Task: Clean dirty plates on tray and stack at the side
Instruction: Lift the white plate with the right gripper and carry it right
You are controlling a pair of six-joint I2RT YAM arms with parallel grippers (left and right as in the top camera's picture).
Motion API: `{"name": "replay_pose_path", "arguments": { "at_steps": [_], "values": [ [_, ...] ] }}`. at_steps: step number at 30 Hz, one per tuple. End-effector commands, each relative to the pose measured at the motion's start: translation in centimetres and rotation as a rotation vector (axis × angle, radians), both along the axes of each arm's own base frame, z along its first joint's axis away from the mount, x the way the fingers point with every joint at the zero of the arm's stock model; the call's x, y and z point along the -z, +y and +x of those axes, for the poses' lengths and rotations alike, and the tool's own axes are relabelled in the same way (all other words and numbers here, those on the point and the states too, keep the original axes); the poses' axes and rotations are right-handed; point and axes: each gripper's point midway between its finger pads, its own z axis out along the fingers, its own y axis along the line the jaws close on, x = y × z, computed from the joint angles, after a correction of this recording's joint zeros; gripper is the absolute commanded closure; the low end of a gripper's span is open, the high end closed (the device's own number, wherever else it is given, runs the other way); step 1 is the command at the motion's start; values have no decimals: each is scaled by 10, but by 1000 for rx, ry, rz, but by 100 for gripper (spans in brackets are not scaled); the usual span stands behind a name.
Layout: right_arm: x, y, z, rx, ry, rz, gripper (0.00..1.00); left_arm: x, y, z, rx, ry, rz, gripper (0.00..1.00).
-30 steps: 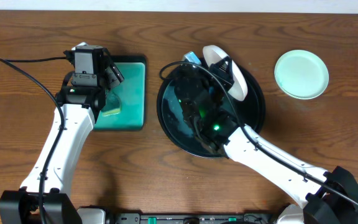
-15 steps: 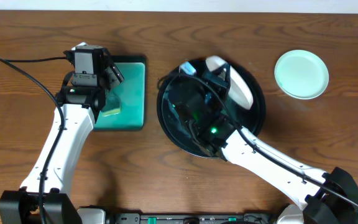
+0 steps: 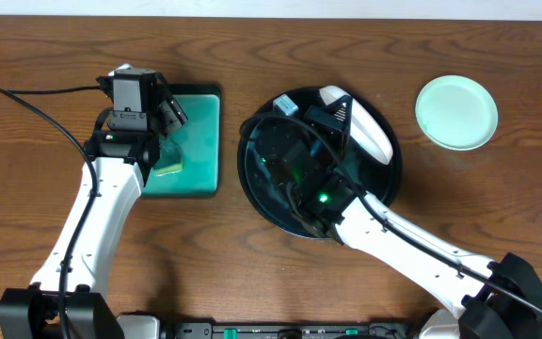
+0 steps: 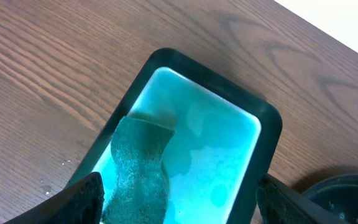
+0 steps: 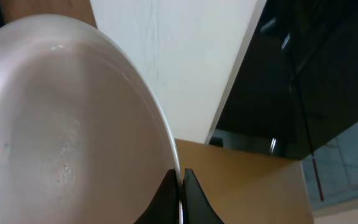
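My right gripper is shut on the rim of a white plate and holds it tilted on edge over the far side of the large dark round tray. The right wrist view shows the plate's face filling the left, with the two fingers pinched on its rim. A pale mint-green plate lies flat on the table at the far right. My left gripper is open above the green sponge tray, with the green sponge between its fingers. A third plate is not in view.
The green rectangular sponge tray sits left of the dark tray, with a small gap between them. A cable runs across the table at the far left. Wood table surrounds everything.
The right gripper has swung the white plate to the right and turned it over the tray's far rim. The left arm has not moved.
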Motion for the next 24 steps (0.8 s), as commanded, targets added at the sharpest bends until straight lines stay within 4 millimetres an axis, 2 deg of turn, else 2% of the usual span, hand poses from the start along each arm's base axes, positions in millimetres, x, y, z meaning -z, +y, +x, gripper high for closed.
{"name": "replay_pose_path", "arguments": {
  "at_steps": [1, 4, 6, 9, 13, 15, 17, 21, 24],
  "values": [
    [5, 10, -3, -46, -1, 78, 99, -2, 1, 2, 2, -2, 10, 21],
    [38, 22, -6, -130, 111, 183, 99, -2, 1, 2, 2, -2, 10, 21],
    [51, 21, -8, -134, 149, 235, 99, -2, 1, 2, 2, -2, 10, 21],
    [50, 11, -2, -90, 115, 292, 99, -2, 1, 2, 2, -2, 10, 21],
    [34, -16, 24, -9, -9, 424, 99, -2, 1, 2, 2, -2, 10, 21],
    [23, -38, 42, 54, -138, 593, 99, -2, 1, 2, 2, -2, 10, 21],
    [23, -53, 57, 65, -176, 733, 99, -2, 1, 2, 2, -2, 10, 21],
    [43, -76, 85, 49, -117, 1121, 99, -2, 1, 2, 2, -2, 10, 21],
    [64, -104, 95, 109, -50, 1420, 99, -2, 1, 2, 2, -2, 10, 21]
  ]
}}
